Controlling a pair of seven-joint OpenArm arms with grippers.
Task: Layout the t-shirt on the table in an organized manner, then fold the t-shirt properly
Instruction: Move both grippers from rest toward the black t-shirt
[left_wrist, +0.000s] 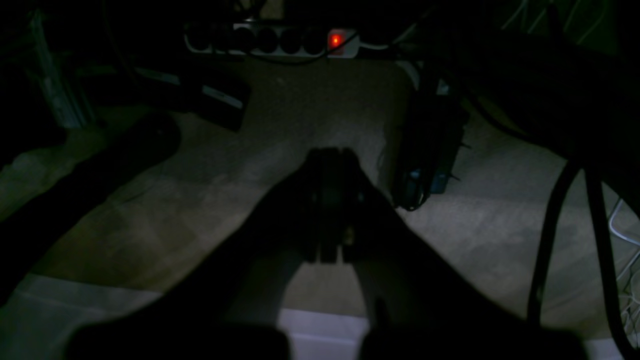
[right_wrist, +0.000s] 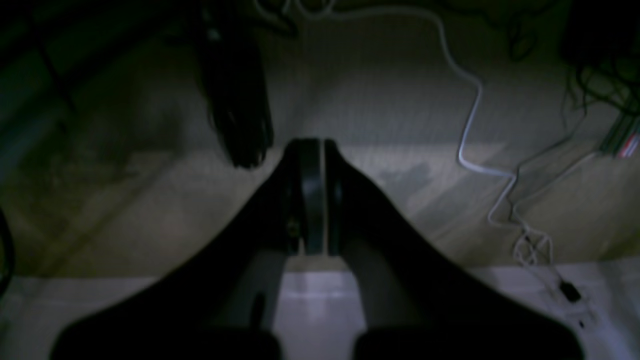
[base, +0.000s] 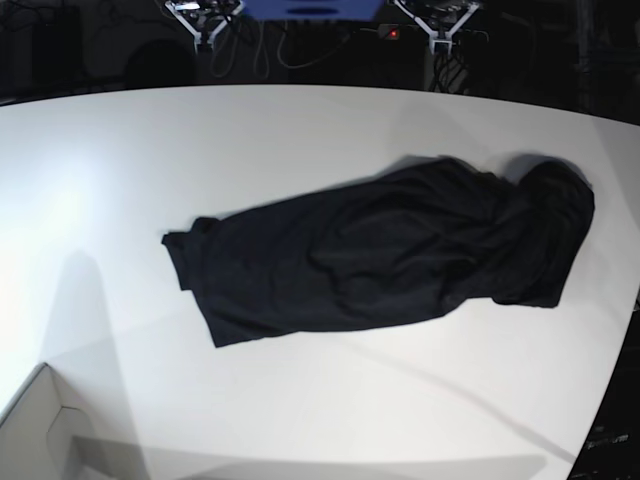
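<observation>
The black t-shirt (base: 390, 255) lies crumpled in a long diagonal heap on the white table (base: 130, 150), right of centre, with one end bunched up near the right edge. Neither wrist view shows the shirt. My left gripper (left_wrist: 330, 156) is shut with nothing between its fingers, and it hangs over a dim carpeted floor beyond a pale table edge (left_wrist: 320, 330). My right gripper (right_wrist: 313, 146) is likewise shut and empty, over the floor past the pale edge (right_wrist: 320, 295). Both arms sit at the table's far side, well away from the shirt.
A pale cardboard box (base: 40, 430) stands at the table's front left corner. On the floor behind the table lie a power strip (left_wrist: 272, 41) with a red light, a white cable (right_wrist: 470, 115) and dark cables (left_wrist: 550, 235).
</observation>
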